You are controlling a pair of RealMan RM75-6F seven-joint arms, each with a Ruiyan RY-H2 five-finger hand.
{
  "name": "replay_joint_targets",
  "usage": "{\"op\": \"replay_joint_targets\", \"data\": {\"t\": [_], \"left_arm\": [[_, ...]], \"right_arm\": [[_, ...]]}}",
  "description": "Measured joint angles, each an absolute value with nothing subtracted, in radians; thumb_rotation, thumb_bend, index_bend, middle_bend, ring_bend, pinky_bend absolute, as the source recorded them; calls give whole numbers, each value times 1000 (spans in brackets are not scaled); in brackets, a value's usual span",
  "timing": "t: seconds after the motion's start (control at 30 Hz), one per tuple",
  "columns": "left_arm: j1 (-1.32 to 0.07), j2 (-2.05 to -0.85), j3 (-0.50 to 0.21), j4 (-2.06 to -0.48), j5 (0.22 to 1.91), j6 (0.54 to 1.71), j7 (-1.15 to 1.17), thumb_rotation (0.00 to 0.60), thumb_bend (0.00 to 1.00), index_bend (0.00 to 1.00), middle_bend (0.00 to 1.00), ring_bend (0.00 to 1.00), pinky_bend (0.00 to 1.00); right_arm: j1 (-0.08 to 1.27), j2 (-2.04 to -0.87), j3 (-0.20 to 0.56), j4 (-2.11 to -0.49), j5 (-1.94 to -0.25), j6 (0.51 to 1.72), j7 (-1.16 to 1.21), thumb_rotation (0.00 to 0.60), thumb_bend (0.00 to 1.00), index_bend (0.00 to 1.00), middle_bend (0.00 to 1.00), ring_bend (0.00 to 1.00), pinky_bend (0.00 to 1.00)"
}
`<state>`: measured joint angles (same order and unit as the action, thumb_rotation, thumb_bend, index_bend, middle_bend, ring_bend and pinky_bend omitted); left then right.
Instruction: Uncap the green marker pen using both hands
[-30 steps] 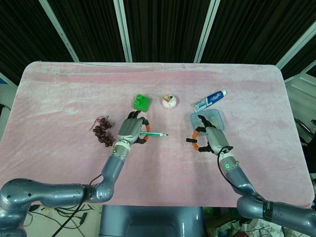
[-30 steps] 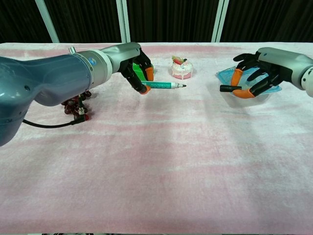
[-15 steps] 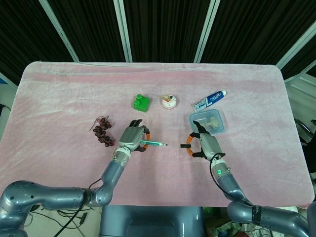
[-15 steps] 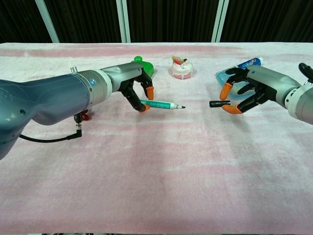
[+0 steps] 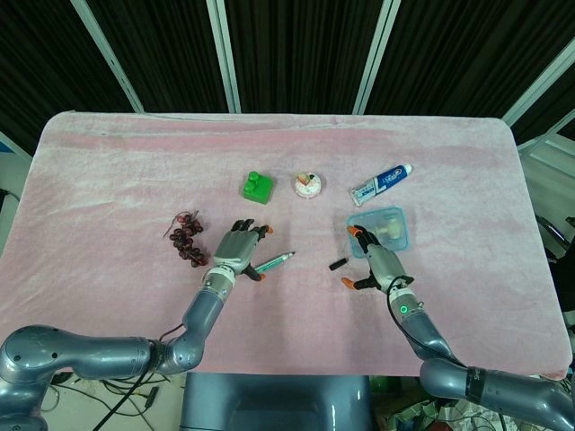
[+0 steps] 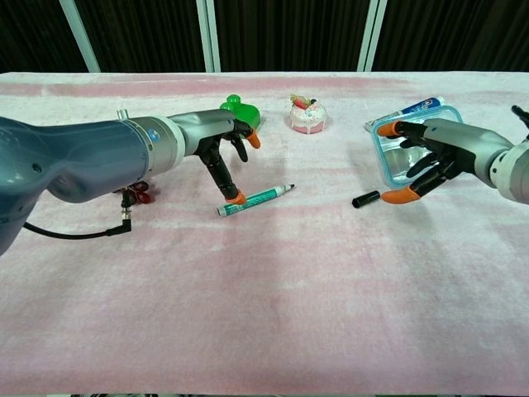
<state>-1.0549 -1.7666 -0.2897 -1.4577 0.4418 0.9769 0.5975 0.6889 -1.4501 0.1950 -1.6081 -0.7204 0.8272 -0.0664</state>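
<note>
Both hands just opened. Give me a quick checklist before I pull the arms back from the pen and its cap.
1. Cap off the green marker pen: ok, they lie apart on the cloth.
2. Left hand released the pen: cannot tell, one fingertip sits at the barrel.
3. Right hand released the cap: ok, fingers spread, cap lying beside its thumb tip.
4. Pen tip exposed: ok, dark tip visible.
5. Blue container clear of the right hand: not ok, the hand hovers over its edge.

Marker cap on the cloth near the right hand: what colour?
Black. The marker cap shows best in the chest view, lying just off the right hand.
</note>
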Motion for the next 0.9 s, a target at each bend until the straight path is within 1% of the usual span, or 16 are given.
{"op": "replay_joint_targets", "data": {"t": [0.23,0.37,0.53,0.63,0.73,0.9], "left_arm": [[-1048,-1707,-325,-1525,473,992,575,600,103,169,235,0,0],[-1036,-1639,-341,-1589,500,1012,567,600,103,168,234,0,0],[-1013,-1537,-335,-1681,544,1039,577,600,103,168,225,0,0],[-988,-1467,-324,-1749,585,1057,578,600,103,168,218,0,0],[-952,-1387,-302,-1822,650,1074,571,600,100,168,211,0,0],[-862,-1252,-236,-1922,802,1132,553,600,99,168,193,0,0]], "right_arm": [[665,-1355,222,-1675,-780,902,-67,600,126,97,0,23,167],[632,-1260,238,-1748,-821,940,-49,600,125,87,0,24,167],[586,-1140,240,-1791,-891,992,-49,600,125,80,0,24,167],[559,-1109,231,-1768,-933,1052,-73,600,126,64,0,25,167],[532,-1097,217,-1701,-975,1115,-99,600,125,50,0,25,167],[461,-1074,176,-1567,-1064,1196,-108,600,125,50,0,30,167]]}}
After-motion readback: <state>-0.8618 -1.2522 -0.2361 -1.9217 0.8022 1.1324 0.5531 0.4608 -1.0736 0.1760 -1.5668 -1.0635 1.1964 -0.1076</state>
